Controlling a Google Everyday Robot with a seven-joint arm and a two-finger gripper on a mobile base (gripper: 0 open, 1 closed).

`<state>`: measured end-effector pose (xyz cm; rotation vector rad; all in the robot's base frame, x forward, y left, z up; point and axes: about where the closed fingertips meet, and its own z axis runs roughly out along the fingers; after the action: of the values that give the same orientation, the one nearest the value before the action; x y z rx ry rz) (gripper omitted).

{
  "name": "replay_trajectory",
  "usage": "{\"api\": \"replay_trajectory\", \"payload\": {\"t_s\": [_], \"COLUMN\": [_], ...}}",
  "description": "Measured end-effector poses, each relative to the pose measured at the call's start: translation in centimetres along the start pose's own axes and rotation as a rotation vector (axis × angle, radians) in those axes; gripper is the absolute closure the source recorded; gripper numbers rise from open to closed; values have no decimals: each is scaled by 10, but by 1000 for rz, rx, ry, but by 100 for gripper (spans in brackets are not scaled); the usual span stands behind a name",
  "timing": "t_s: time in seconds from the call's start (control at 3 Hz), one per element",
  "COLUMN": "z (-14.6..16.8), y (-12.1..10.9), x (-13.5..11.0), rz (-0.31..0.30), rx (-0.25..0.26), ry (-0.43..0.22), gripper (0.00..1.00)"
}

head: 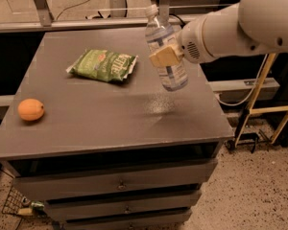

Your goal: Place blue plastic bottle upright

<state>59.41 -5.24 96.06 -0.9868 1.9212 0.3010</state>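
The blue plastic bottle (pixel 166 49), clear with a white cap and a pale label, hangs in the air above the right part of the grey table (pixel 101 123). It is nearly upright, leaning a little with its cap up and to the left, its base clear of the tabletop. My gripper (pixel 167 56) comes in from the right on the white arm and is shut on the bottle's middle; one tan finger pad (pixel 164 56) shows across its label.
A green snack bag (pixel 103 65) lies flat at the table's back middle, left of the bottle. An orange (pixel 30 109) sits near the left edge. Drawers are below the tabletop. A yellow metal frame (pixel 269 104) stands on the floor at the right.
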Motion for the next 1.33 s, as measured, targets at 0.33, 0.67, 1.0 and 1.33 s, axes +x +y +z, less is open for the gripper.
{"api": "replay_trajectory", "payload": {"t_s": [0.33, 0.67, 1.0, 1.33], "z": [-1, 3, 10, 15], "y": [3, 6, 8, 9], "x": [-2, 2, 14, 26], "rz": [43, 62, 76, 92], "rx": [25, 55, 93, 143], "ry": [-104, -152, -171, -195], "gripper": [100, 100, 100, 100]}}
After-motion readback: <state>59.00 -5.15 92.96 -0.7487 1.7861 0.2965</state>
